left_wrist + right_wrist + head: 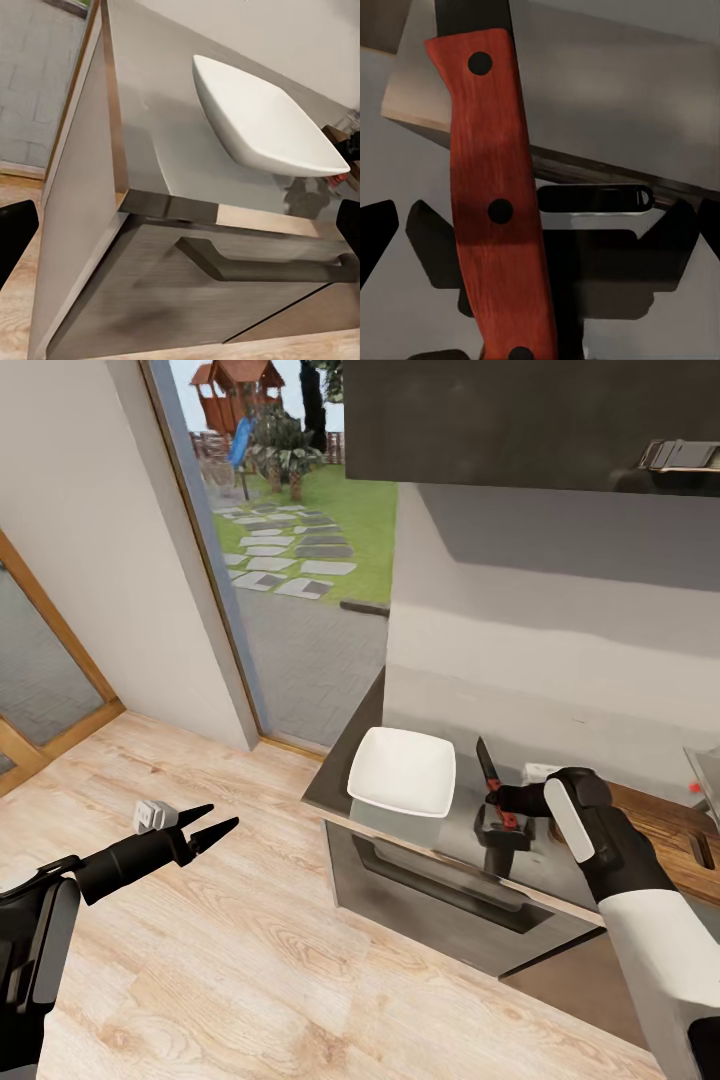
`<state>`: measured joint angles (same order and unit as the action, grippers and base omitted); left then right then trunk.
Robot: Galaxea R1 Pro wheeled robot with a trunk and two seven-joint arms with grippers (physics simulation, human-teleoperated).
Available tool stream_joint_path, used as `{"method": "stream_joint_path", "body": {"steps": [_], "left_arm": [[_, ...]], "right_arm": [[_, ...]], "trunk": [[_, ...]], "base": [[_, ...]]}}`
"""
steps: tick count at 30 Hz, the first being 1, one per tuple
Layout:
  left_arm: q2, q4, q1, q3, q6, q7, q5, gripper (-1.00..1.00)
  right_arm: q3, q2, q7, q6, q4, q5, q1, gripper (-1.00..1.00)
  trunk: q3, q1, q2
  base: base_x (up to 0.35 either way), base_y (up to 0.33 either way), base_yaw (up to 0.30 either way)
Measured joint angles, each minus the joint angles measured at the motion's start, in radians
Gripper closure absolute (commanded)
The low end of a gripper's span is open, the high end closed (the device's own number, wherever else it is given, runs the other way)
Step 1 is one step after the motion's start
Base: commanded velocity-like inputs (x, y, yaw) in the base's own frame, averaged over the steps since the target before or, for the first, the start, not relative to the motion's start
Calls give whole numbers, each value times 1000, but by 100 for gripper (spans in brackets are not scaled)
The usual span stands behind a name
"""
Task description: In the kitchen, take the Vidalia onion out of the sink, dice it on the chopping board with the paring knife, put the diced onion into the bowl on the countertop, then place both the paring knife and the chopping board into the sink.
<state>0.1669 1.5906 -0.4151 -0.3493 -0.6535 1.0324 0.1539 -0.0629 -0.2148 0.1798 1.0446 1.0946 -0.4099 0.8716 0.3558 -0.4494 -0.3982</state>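
Red-handled paring knife under right gripper, near bowl.

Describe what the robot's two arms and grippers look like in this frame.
Both arms are black with white shell panels. The left gripper ends in two slim, pointed black fingers on a tapered black wrist. The right arm has a large white forearm cover and a rounded white strip near the wrist; the right gripper is boxy and black.

Light wood floor under left gripper. Glass door ahead of it w/ garden, paving, playhouse outside. White wall to its left. Dark upper cabinet above right gripper; pale backsplash behind.
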Motion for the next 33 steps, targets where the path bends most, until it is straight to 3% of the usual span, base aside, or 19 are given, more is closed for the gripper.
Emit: {"method": "stream_joint_path", "body": {"steps": [33], "left_arm": [[0,0,0,0,0,0,0,-100]], "right_arm": [[-9,1,-1,0,1,-3,0,-100]], "trunk": [[0,0,0]], "base": [[0,0,0]]}}
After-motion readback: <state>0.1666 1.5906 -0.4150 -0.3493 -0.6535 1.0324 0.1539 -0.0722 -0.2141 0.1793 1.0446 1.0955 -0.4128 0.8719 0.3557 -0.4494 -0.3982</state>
